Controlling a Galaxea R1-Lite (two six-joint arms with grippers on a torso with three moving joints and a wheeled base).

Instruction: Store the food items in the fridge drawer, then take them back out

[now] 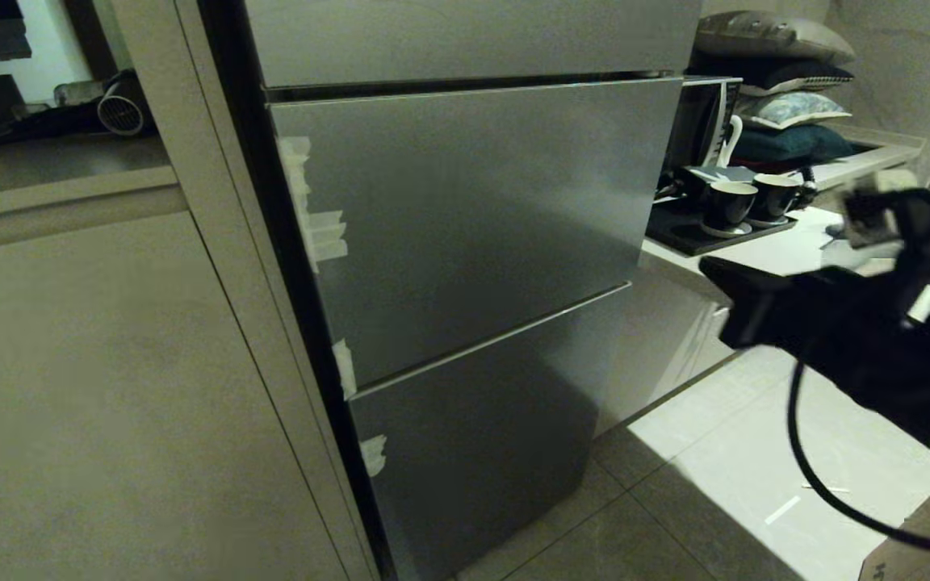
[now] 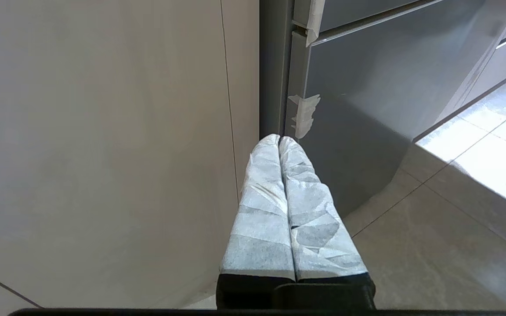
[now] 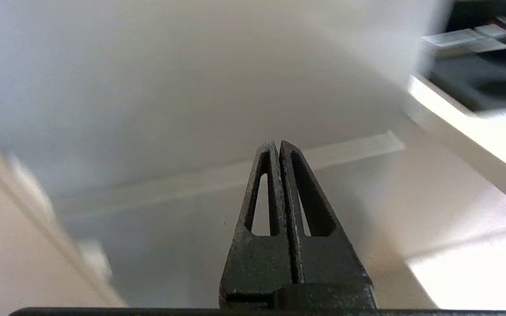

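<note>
My right gripper (image 3: 278, 147) has its two black fingers pressed together with nothing between them; it hangs in the air to the right of the fridge (image 1: 465, 242), pointing toward its grey front panels, well apart from them. My left gripper (image 2: 279, 141) is likewise closed and empty, its white-wrapped fingers (image 2: 262, 210) tight together, in the air in front of the fridge's left side, where tape scraps (image 2: 304, 114) stick to the panel edge. Every fridge front I can see is closed flush, so the clear drawer is hidden inside, and the orange-brown fruit shows in no view; I cannot tell where it lies. Beyond my right arm sit a counter (image 1: 764, 250) with dark cups (image 1: 730, 206) on a tray. By my judgement the work is either not begun or already finished: with nothing held and all shut, these views cannot settle which
</note>
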